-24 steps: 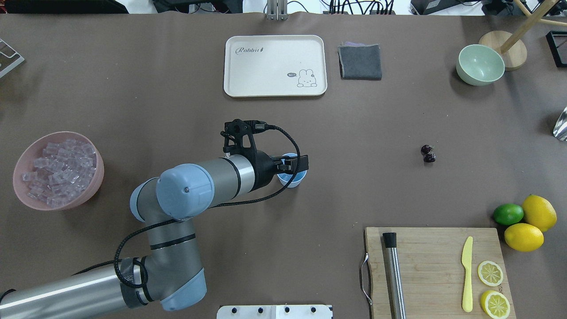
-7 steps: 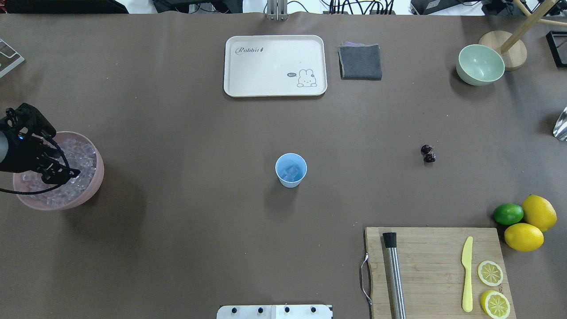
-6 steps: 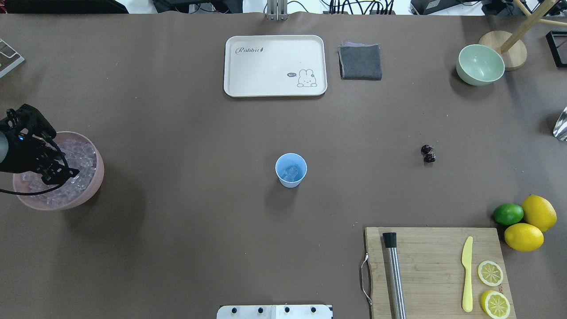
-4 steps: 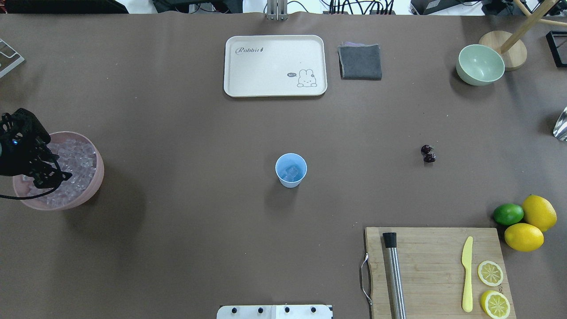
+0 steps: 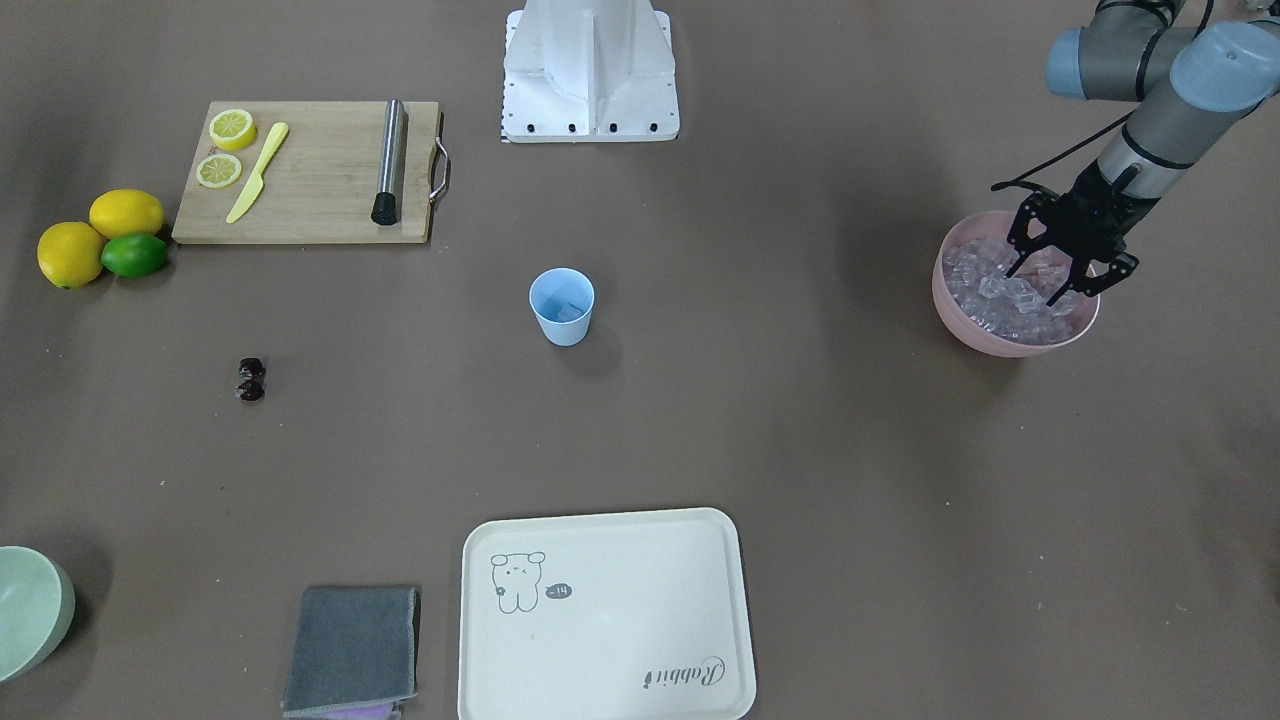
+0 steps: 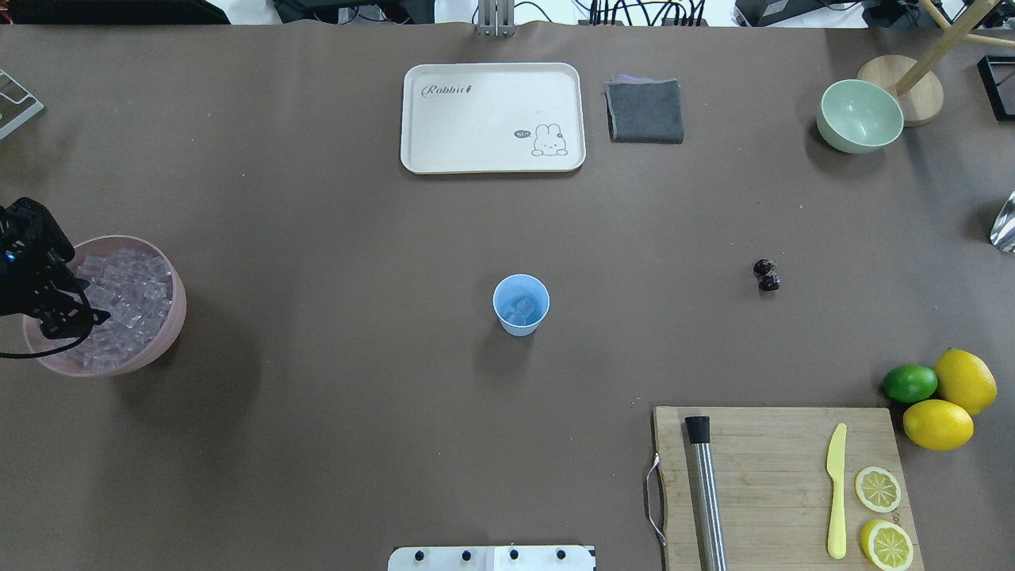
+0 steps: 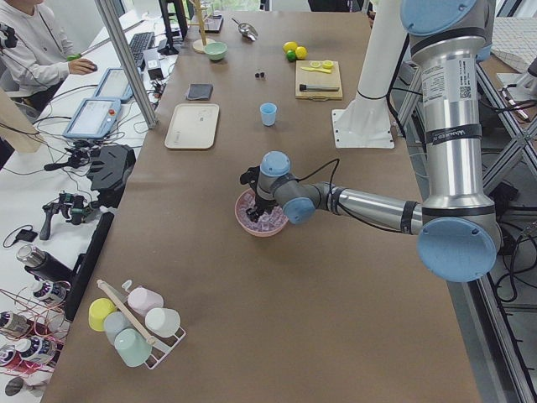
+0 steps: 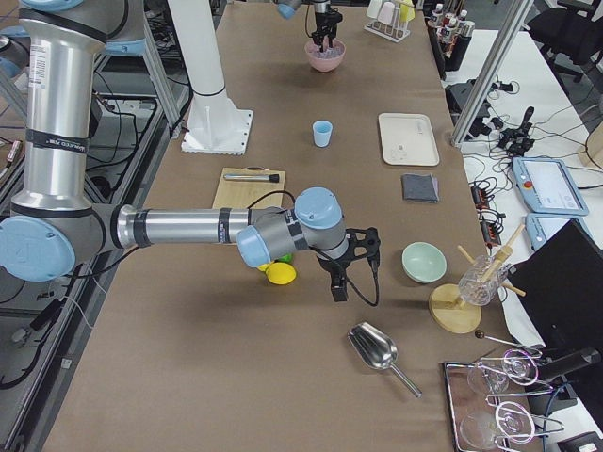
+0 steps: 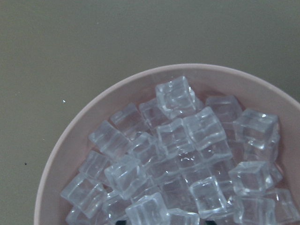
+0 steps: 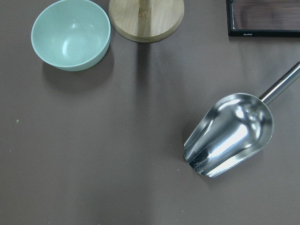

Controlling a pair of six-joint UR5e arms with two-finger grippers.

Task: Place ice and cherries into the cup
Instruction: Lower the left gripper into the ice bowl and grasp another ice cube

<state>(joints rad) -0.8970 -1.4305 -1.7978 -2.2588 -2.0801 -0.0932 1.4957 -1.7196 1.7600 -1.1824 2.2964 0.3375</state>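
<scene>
Several cubes of ice (image 6: 521, 308) lie in the cup (image 6: 519, 329) at mid-frame overhead, with the cherries (image 6: 766, 275) on the desk well to its right, so fetching more ice seems the step in hand. The left tool (image 5: 1040, 280) is closing among the ice in the pink bowl (image 5: 958, 318) at the front view's right edge; next it should lift out one cube. The right tool (image 8: 337, 290) is spread wide.

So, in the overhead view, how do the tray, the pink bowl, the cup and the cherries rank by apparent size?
Largest to smallest:
1. tray
2. pink bowl
3. cup
4. cherries, even taken as a pair
The tray and the pink bowl look close in size; the other differences are plain.
</scene>
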